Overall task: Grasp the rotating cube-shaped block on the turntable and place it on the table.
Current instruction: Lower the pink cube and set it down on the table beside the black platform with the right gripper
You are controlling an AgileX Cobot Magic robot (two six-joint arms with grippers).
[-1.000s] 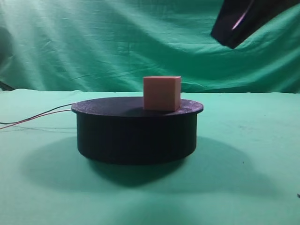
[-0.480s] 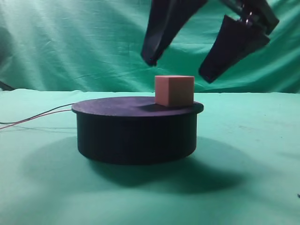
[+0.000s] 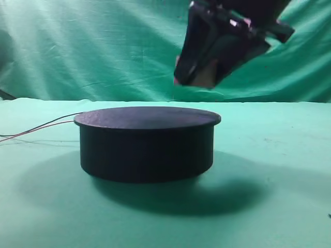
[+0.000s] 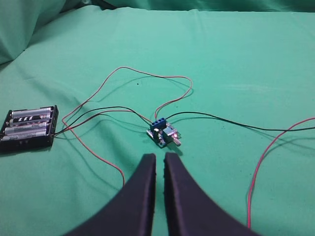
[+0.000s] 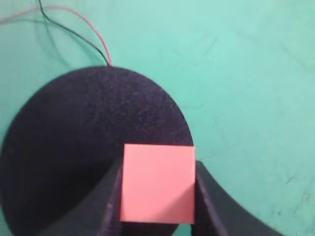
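The right gripper [image 5: 157, 184] clamps the block [image 5: 158, 183] between its jaws, clear above the turntable [image 3: 147, 142], ready for the table [image 3: 279, 170].

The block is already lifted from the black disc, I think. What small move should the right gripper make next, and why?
Probably carry it sideways, away from the turntable. The right gripper is shut on the cube-shaped block, which hangs clear above the disc's top, near its right edge. The bare table lies to the right, so a short shift there should come before lowering.
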